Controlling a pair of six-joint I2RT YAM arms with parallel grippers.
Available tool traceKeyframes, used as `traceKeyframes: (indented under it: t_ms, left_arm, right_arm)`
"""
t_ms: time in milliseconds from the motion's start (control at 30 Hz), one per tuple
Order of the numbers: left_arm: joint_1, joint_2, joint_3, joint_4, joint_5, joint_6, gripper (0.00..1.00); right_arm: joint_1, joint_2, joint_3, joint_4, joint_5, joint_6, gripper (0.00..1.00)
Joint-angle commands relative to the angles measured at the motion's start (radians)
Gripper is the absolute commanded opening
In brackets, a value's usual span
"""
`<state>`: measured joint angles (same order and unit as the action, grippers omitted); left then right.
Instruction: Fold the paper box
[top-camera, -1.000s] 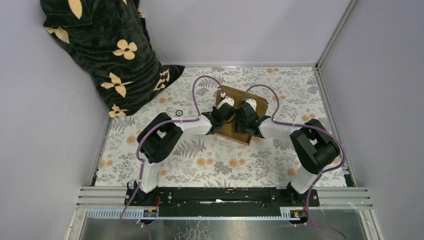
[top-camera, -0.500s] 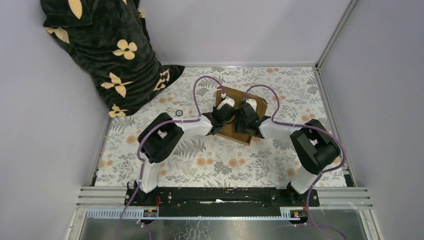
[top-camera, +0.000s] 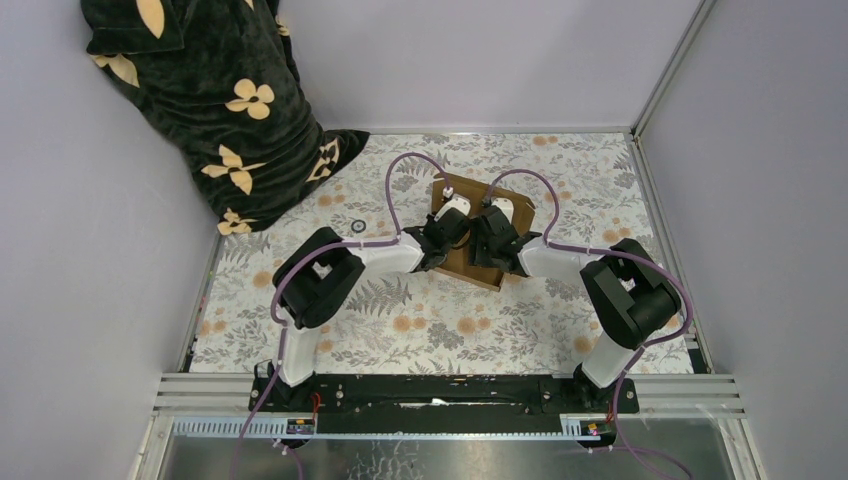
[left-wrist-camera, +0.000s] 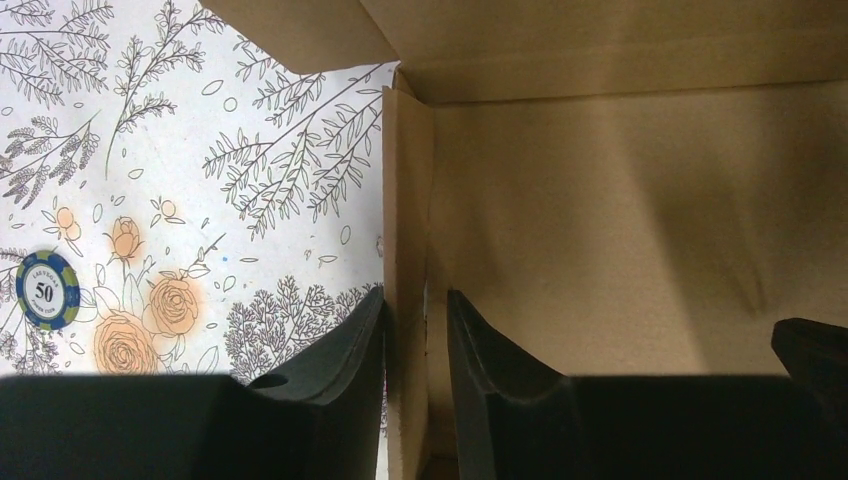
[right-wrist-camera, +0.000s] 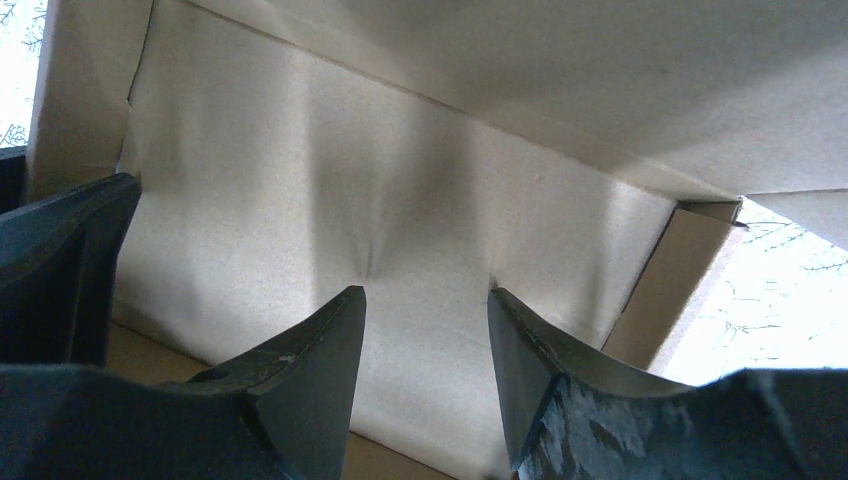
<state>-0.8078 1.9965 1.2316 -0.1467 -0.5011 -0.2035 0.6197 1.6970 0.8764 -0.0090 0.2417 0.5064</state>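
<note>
The paper box (top-camera: 470, 265) is a shallow brown cardboard box in the middle of the flowered table, with both grippers reaching into it from the near side. My left gripper (left-wrist-camera: 415, 310) straddles the box's upright left side wall (left-wrist-camera: 408, 200). Its outer finger lies against the wall and its inner finger stands a little off it, so the jaws are open. My right gripper (right-wrist-camera: 425, 295) is open inside the box, its tips close to the box's floor and nothing between them. In the top view the left gripper (top-camera: 447, 217) and right gripper (top-camera: 490, 217) sit side by side.
A dark cloth with cream flowers (top-camera: 220, 100) is heaped at the back left corner. A blue poker chip (left-wrist-camera: 47, 290) lies on the table left of the box, the same chip (top-camera: 358, 226) showing small from above. Grey walls and metal rails enclose the table.
The left jaws have spread apart from the box's side wall. Both arms have barely shifted and the box stays in place.
</note>
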Motion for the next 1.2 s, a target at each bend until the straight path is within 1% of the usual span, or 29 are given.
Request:
traceKeyframes:
  t_ms: [0,467,867,1000,1167]
  left_arm:
    - [-0.012,-0.047,-0.012,0.068,-0.008,-0.003,0.35]
    - [-0.004,-0.114,-0.051,0.096,-0.036,-0.011,0.37]
    - [0.023,-0.073,-0.043,0.112,0.003,-0.011,0.38]
    - [0.043,-0.067,-0.049,0.131,0.035,-0.020,0.38]
    - [0.048,-0.054,-0.048,0.143,0.038,-0.020,0.38]
  right_arm:
    - [0.009,-0.013,-0.019,-0.031,-0.017,0.005,0.57]
    - [0.008,-0.018,-0.008,-0.041,-0.019,0.000,0.57]
    - [0.009,-0.005,0.006,-0.047,-0.020,-0.012,0.57]
    - [0.009,-0.001,0.009,-0.045,-0.024,-0.013,0.57]
    - [0.008,-0.005,0.010,-0.052,-0.018,-0.016,0.57]
